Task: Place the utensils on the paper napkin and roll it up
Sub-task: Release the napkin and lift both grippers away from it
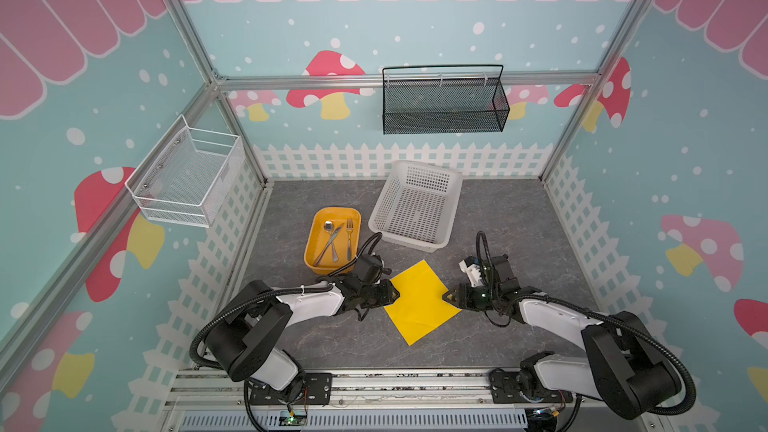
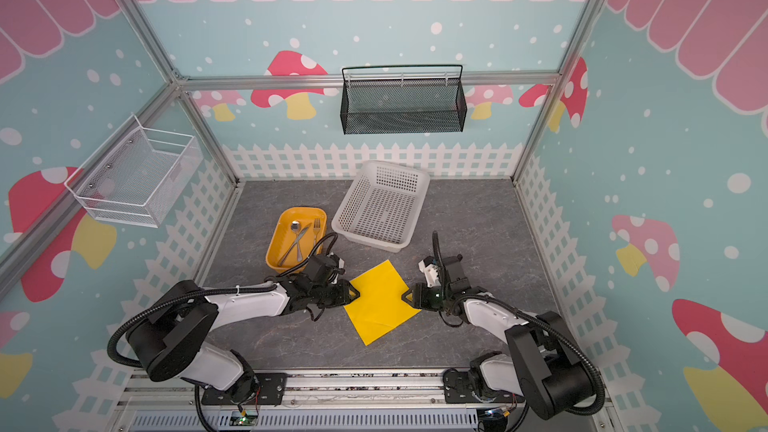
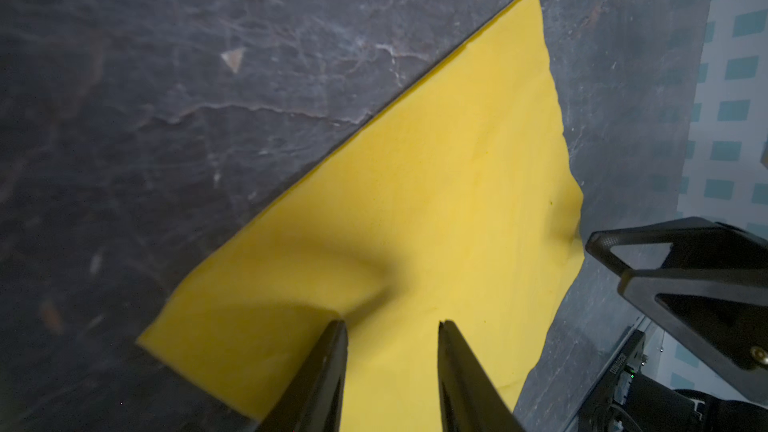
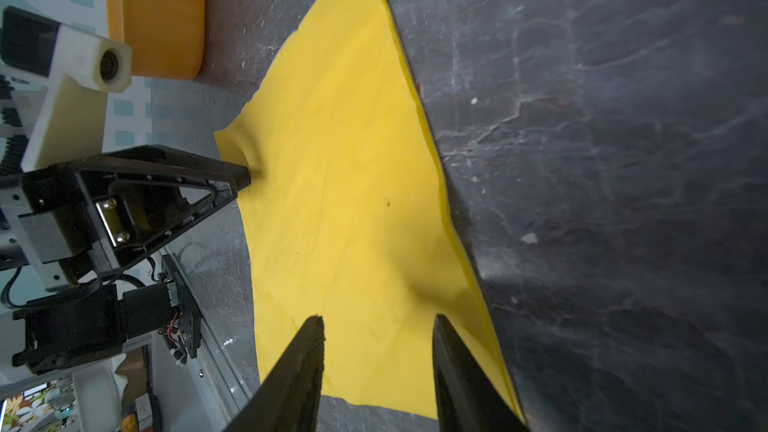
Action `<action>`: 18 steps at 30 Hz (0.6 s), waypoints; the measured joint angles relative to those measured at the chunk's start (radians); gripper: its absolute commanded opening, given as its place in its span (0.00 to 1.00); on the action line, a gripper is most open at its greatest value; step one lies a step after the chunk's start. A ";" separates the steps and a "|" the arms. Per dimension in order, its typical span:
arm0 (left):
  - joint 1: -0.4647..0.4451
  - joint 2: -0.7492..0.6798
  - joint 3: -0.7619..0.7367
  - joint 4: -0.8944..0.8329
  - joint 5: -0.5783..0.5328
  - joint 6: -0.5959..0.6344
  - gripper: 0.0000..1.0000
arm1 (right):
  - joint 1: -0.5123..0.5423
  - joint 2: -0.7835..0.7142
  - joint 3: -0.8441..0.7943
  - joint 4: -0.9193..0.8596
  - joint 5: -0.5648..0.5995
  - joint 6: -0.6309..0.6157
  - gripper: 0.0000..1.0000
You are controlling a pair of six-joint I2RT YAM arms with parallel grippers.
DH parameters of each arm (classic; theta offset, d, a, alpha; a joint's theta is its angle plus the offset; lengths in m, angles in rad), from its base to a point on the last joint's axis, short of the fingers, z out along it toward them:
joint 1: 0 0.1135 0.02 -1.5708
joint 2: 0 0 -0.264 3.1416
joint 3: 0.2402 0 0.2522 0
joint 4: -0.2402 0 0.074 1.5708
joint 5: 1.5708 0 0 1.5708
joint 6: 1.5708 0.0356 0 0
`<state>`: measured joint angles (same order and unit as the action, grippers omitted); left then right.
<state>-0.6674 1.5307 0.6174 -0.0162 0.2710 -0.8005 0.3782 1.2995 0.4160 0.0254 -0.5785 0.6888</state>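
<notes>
**Napkin flat on the bench, both end effectors at its corners**

The paper napkin [image 1: 419,305] lay spread on the grey bench [image 1: 519,234] between my two arms, turned like a diamond with one corner pointing at the back wall. It was bare, with nothing resting on it.

My left end effector [image 3: 390,322] sat at the napkin's left corner. Its jaws stood apart, tips down on the sheet and nothing between them. The paper puckered a little at that spot.

My right end effector [image 4: 378,317] met the opposite corner the same way. Its jaws were also parted and not clamping anything, and there was a small wrinkle where it touched.

Behind the left arm stood the orange-yellow tray [image 1: 309,243], near the napkin but not touching it. In it the spoon [image 1: 328,226] and the knife [image 1: 338,231] lay crossed, and the fork [image 1: 350,238] lay just beside them.

The white basket [image 1: 376,209] sat further back, right of the tray.
</notes>
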 measured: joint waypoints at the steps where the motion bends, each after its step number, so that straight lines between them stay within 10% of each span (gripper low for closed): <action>1: 0.003 -0.003 -0.002 -0.001 -0.006 -0.001 0.40 | 0.016 0.011 0.008 0.003 0.001 0.003 0.44; 18: 0.012 -0.128 -0.105 0.002 -0.112 -0.098 0.44 | 0.091 0.160 0.093 0.062 0.090 0.035 0.38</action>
<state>-0.6556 1.4025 0.5125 -0.0143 0.1589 -0.8986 0.4694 1.4597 0.5091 0.0872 -0.4889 0.7238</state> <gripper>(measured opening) 0.421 0.380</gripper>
